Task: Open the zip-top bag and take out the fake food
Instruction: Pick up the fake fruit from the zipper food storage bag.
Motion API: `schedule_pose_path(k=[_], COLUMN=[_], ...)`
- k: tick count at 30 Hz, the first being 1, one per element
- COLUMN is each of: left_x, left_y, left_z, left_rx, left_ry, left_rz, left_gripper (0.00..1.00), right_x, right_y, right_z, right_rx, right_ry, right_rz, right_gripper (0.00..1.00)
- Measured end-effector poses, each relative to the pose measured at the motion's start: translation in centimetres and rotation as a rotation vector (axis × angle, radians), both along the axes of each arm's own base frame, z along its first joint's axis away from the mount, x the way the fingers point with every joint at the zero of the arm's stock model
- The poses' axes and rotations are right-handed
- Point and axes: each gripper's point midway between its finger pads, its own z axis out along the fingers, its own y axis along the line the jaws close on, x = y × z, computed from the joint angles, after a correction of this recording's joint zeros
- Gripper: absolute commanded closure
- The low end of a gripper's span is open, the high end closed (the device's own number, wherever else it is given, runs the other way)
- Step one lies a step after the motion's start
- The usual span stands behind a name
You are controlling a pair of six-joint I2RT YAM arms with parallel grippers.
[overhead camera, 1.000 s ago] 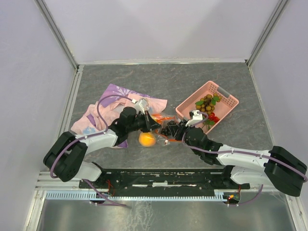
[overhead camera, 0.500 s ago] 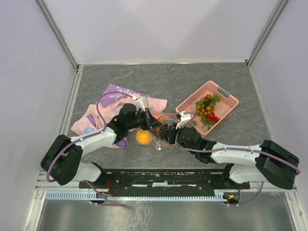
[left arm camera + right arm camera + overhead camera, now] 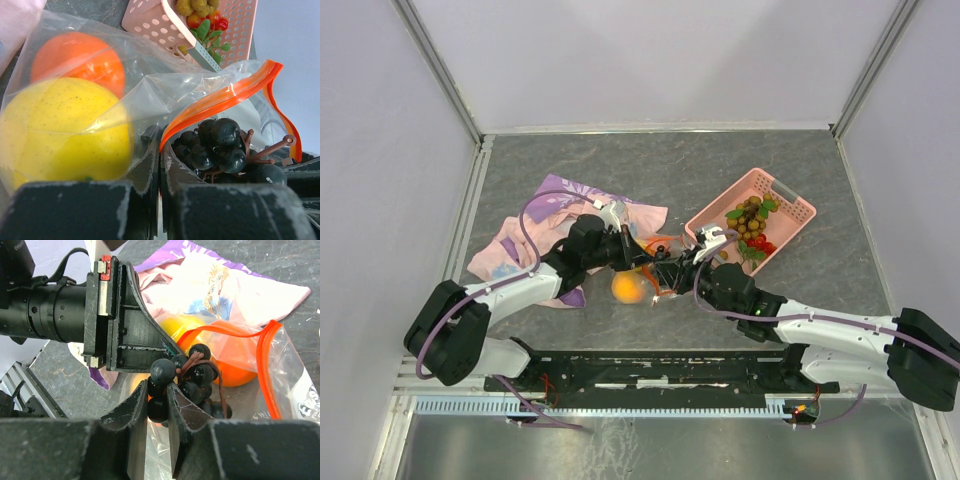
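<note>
In the right tool [image 3: 157, 401], dark grapes [image 3: 163, 371]

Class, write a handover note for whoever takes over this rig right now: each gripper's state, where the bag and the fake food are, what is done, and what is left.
The left gripper is shut on the zip-top bag, pinching its wall beside the mouth.
The right gripper is shut on the dark grape bunch at the bag's mouth.
The orange zip strip is open. The yellow fruit and the orange are inside the bag.
The pink basket holds a tan grape bunch and small red fruits.
Done: bag opened. Left: draw the grapes clear, then take out the yellow fruit and the orange.
</note>
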Motion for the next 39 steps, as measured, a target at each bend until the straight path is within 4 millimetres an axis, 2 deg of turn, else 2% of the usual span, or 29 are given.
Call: schedule_pose_path(k=[11,22,28,33,39], left_x=[-0.2,-0.3,-0.3,-0.6,-1.2], left_y=[0.1,0.3,0.3,0.1,-0.3], left_z=[-0.3,-0.6,-0.6,-0.6,-0.6], left_rx=[0.015,0.024,0.024,0.022,0.024], left_ry=[0.002,-0.001,-0.003,-0.004,-0.01], left_rz=[-0.007,-0.012,-0.013,-0.031,-0.062], left_gripper=[0.97,0.97,0.97,0.97,0.97], right_x=[0.4,0.8,1.6,2.3,3.1], right_y=[-0.4,-0.8,-1.5,-1.5,0.1], right_z=[0.1,2.3,2.8,2.5,0.5], right_rx=[-0.023,0.016,0.036,0.075,0.09], right_ry=[-0.001,-0.029,-0.015,0.021,0.064], right_rz=[-0.028,-0.061,-0.129,-0.185,-0.199], right_gripper=[0.74,0.73,0.73,0.73,0.73])
